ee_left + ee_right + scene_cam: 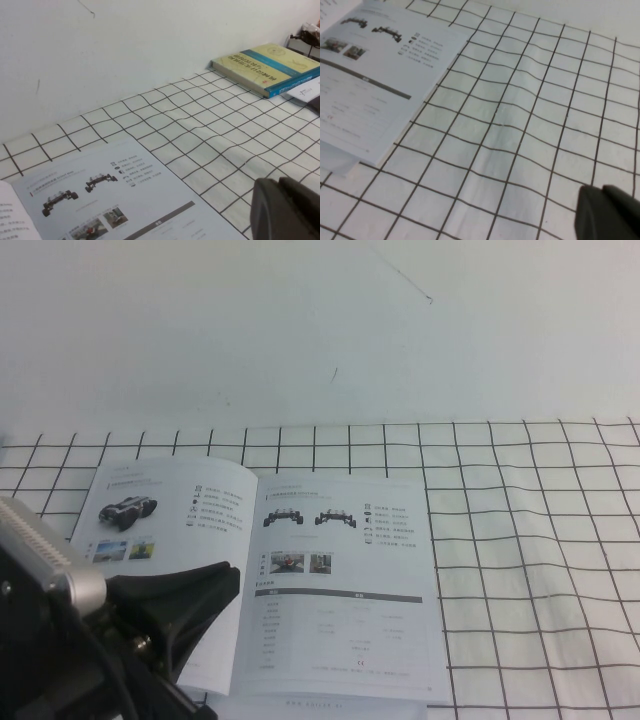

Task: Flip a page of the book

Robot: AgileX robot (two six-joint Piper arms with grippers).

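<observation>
1. The book (300, 580) lies open on the desk (540, 570); the page (165, 530) already rests flat beside the spine.
2. Left tool (287, 210), over the book's near-left corner: grip unclear.
3. Right tool (610, 212), beside the book, shut, empty.
4. Withdraw upward, avoiding the paper.

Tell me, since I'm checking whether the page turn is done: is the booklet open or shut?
Open: the book lies spread flat on the grid cloth, two white inner pages showing, the page turned leftward.
</observation>
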